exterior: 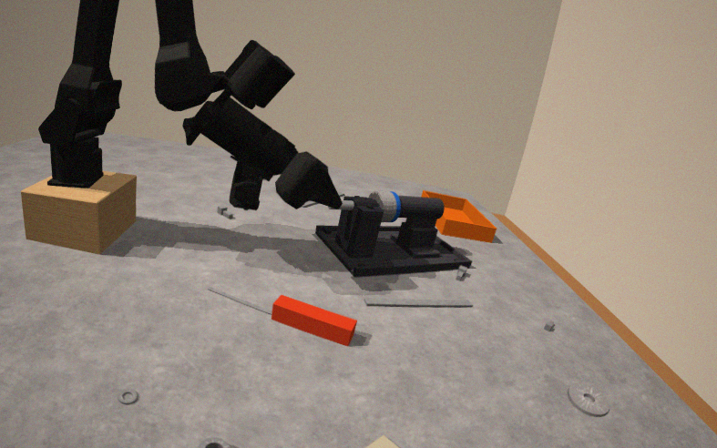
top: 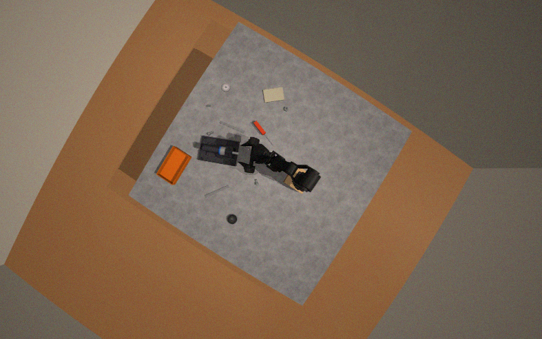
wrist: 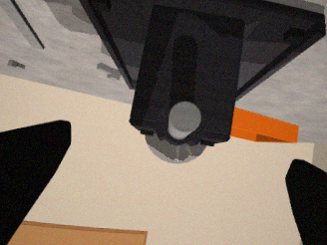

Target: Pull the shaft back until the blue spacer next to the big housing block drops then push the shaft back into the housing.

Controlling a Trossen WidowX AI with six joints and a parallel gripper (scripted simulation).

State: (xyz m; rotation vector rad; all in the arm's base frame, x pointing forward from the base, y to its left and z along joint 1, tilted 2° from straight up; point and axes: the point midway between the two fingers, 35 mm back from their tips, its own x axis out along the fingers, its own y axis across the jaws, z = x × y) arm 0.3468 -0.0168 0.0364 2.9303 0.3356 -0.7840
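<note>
My gripper [top: 240, 156] [exterior: 339, 204] [wrist: 179, 150] is open and empty at the fixture's near end. Its fingers stand wide to either side of the shaft [exterior: 348, 205] [wrist: 184, 117], whose light grey end sticks out of the dark support post [exterior: 362, 230] [wrist: 214, 75]. The blue spacer [top: 221, 150] [exterior: 395, 206] is a thin ring on the shaft line, against the big dark housing block [top: 209, 148] [exterior: 422, 207]. Grey spacers [exterior: 382, 204] sit between it and the post; their exact number is unclear. The blue spacer is hidden in the wrist view.
The fixture has a dark base plate [exterior: 405, 269]. An orange tray [top: 173, 165] [exterior: 466, 229] [wrist: 269, 124] stands beyond it. A red-handled screwdriver [top: 259, 127] [exterior: 313, 320], thin bars [top: 217, 190] [exterior: 417, 303], a dark disc [top: 231, 218] and a pale block [top: 273, 94] lie around.
</note>
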